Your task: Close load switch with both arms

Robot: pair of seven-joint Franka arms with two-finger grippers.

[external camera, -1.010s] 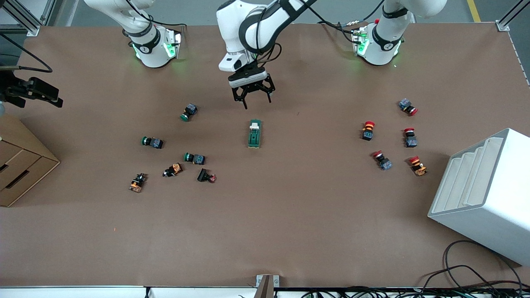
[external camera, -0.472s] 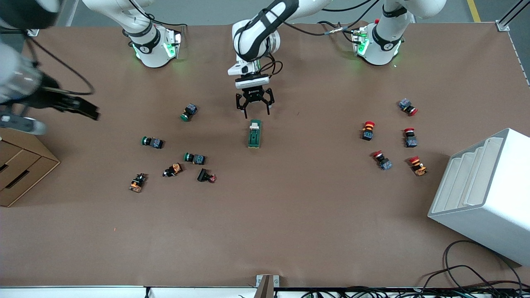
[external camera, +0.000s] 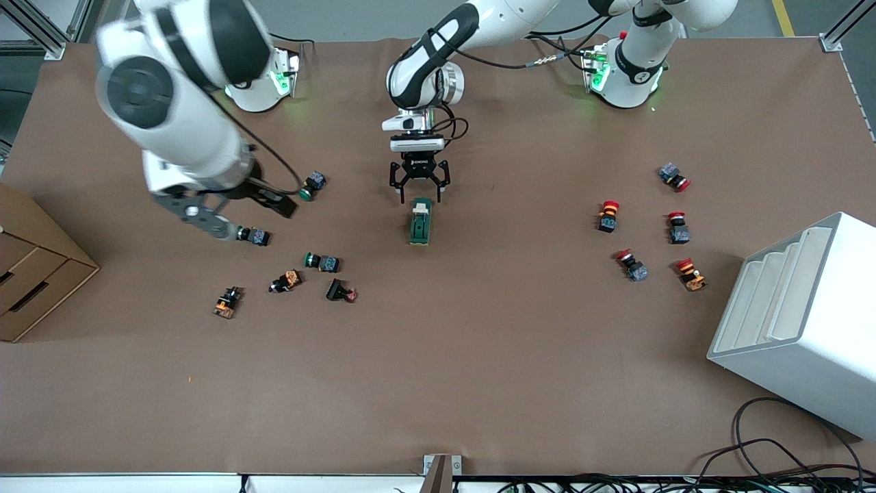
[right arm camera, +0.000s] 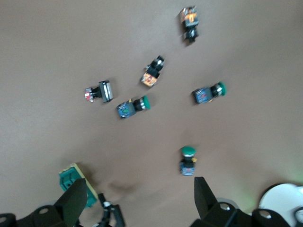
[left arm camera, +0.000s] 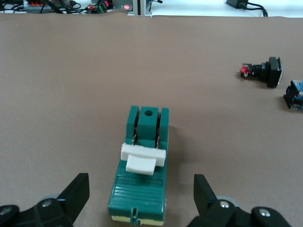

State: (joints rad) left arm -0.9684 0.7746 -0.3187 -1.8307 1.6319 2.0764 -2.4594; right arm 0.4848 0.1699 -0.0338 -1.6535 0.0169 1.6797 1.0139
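The load switch (external camera: 420,222) is a dark green block with a white lever (left arm camera: 143,158), lying mid-table. My left gripper (external camera: 419,194) is open and low at the switch's end nearest the robots' bases. In the left wrist view its fingers (left arm camera: 78,194) stand apart on either side of the switch (left arm camera: 142,189) without touching it. My right gripper (external camera: 239,209) is open and empty in the air over the green push-buttons, toward the right arm's end. The right wrist view shows the switch (right arm camera: 73,182) at the picture's edge, outside that gripper (right arm camera: 139,203).
Green push-buttons (external camera: 312,185), (external camera: 252,235), (external camera: 321,261), orange ones (external camera: 285,281), (external camera: 226,302) and a black one (external camera: 340,292) lie toward the right arm's end. Red push-buttons (external camera: 608,216) lie toward the left arm's end, next to a white stepped box (external camera: 801,322). A cardboard drawer unit (external camera: 34,274) stands at the table's edge.
My right arm has swung in from the table's edge to over the green push-buttons. My left gripper has come down to the switch's end, still open.
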